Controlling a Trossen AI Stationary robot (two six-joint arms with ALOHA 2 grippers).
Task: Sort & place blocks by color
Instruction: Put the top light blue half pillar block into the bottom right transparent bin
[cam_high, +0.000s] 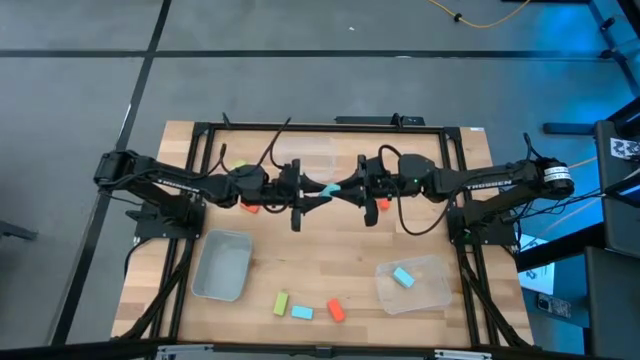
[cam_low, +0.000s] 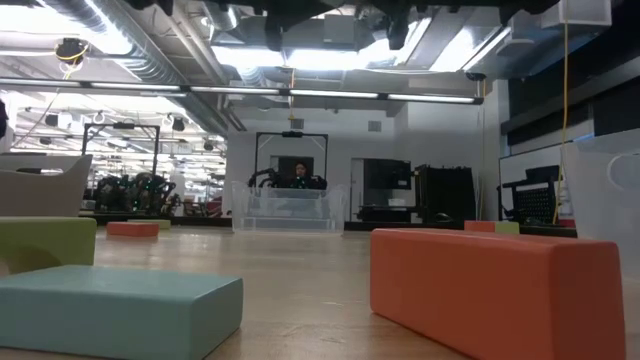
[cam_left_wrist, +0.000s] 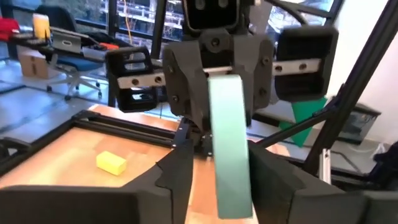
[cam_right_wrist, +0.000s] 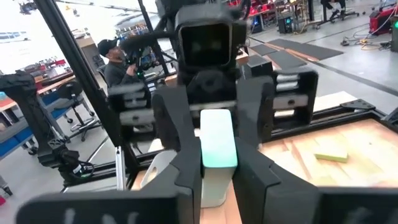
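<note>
Three loose blocks lie in a row at the bench's (cam_high: 180, 140) front edge, well in front of the held cyan block (cam_high: 329, 190): a yellow-green block (cam_high: 282, 302), a cyan block (cam_high: 301, 312) and an orange-red block (cam_high: 336, 310). These fill the foreground of the low view.

Next back, still in front of the held block, stand two bins. The left bin (cam_high: 223, 265) sits toward the left arm's side. The right bin (cam_high: 428, 290) sits toward the right arm's side with one cyan block inside it (cam_high: 403, 277).

Over the middle of the bench both arms meet. The left end effector (cam_high: 312, 195) and the right end effector (cam_high: 345, 187) face each other, the left opening and the right clamped on one end of the held cyan block, which hangs between them above the wood. Both wrist views show it between that arm's own fingers and reaching into the opposite pair.

Just beside the held block, two orange-red blocks lie on the bench under the arms, one on the left (cam_high: 250, 207) and one on the right (cam_high: 382, 205).

Beyond it on the left lies another yellow-green block (cam_high: 237, 166). A clear bin (cam_low: 288, 212) stands at the far edge.
</note>
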